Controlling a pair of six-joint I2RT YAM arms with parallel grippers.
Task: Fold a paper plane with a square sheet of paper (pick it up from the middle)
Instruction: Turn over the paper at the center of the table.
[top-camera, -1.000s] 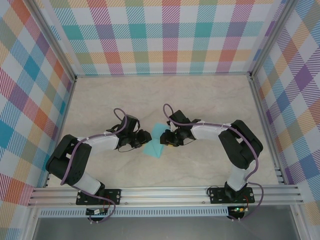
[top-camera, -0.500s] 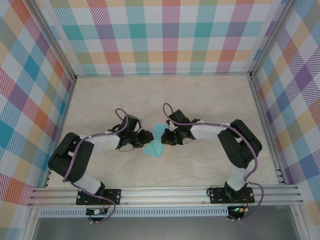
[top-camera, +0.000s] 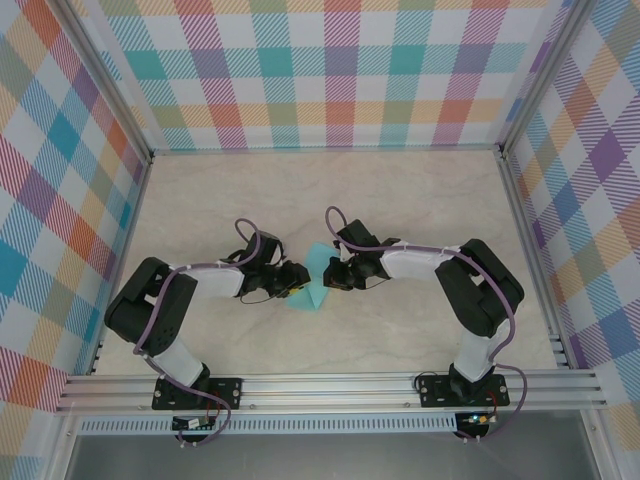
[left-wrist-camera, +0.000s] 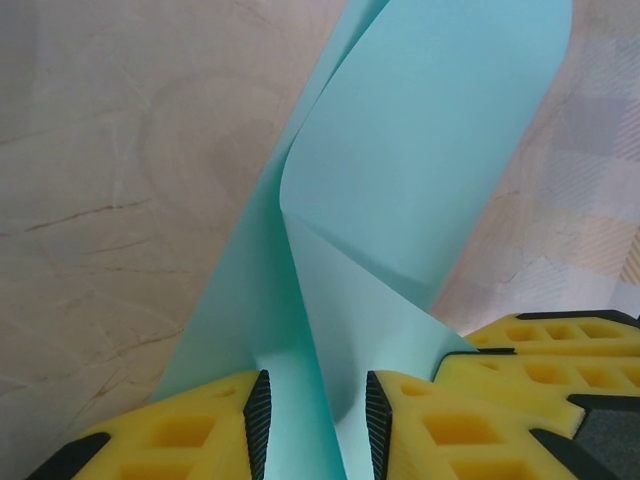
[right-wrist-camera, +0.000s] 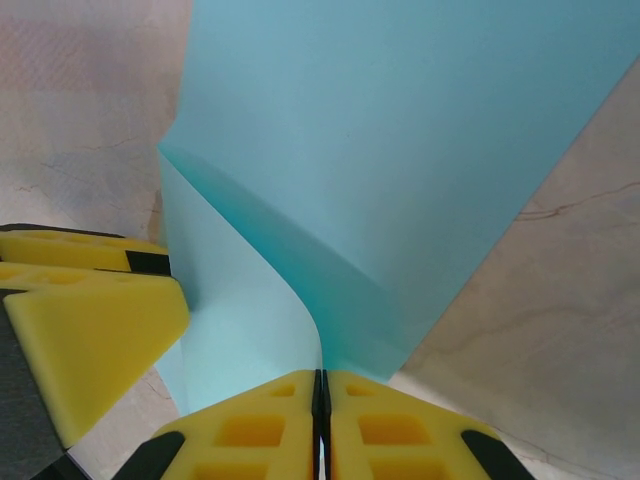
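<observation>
The square sheet of paper (top-camera: 308, 297) is turquoise and lies mid-table between both arms, bent upward into a raised fold. In the left wrist view the sheet (left-wrist-camera: 430, 150) rises as a curled ridge that runs between the fingers of my left gripper (left-wrist-camera: 317, 400). Its jaws stand apart and do not squeeze the ridge. My right gripper (right-wrist-camera: 321, 385) has its pads pressed together on an edge of the sheet (right-wrist-camera: 400, 130). From above, the left gripper (top-camera: 293, 283) and the right gripper (top-camera: 333, 277) face each other across the paper. The paper plane is still being folded.
The beige marble-patterned tabletop (top-camera: 330, 190) is walled by checked panels and an aluminium frame (top-camera: 330, 385) at the near edge. The right gripper's yellow fingers (left-wrist-camera: 540, 350) crowd the left wrist view; the left gripper's fingers (right-wrist-camera: 90, 300) sit close beside the right.
My right gripper has shut on the sheet's edge. The left gripper has slid right onto the paper with its jaws a little wider. The sheet now stands up more between them.
</observation>
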